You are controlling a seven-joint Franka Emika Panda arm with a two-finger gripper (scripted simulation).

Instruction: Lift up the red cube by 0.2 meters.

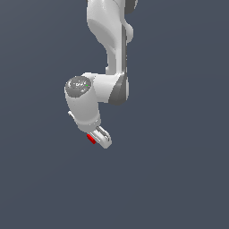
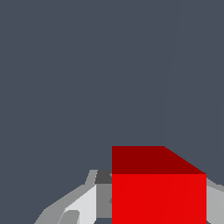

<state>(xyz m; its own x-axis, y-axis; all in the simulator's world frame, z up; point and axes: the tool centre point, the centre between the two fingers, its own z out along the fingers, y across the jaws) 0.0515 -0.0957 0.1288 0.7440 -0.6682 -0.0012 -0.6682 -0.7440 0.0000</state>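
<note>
The gripper [image 1: 96, 139] is clenched on the red cube [image 1: 91, 139], which sits between its two fingers at the very tip of the arm; in the exterior view only a thin red sliver of the cube shows, peeking out on the exterior view's left side of the white finger [image 1: 103, 137] that covers most of it. In the wrist view the red cube [image 2: 158, 192] fills the lower part of the picture, its bright front face square to the camera and a darker red top face slanting away behind it, with a pale grey finger [image 2: 83, 203] pressed against one side and a strip of the other finger [image 2: 214, 203] showing at the opposite side, both touching the cube. Above the gripper in the exterior view the white wrist housing [image 1: 82, 105] angles down toward it, topped by a round grey cap [image 1: 78, 85] with a small green mark, and beyond that a white elbow joint with a dark grey end [image 1: 118, 88] joins the upper link [image 1: 107, 31], which runs up out of the frame. Around the arm and the cube both views show only a flat, even slate-blue field [image 1: 179, 156], with no edge, shadow or texture to tell whether it is a counter or how near the cube is to it
</note>
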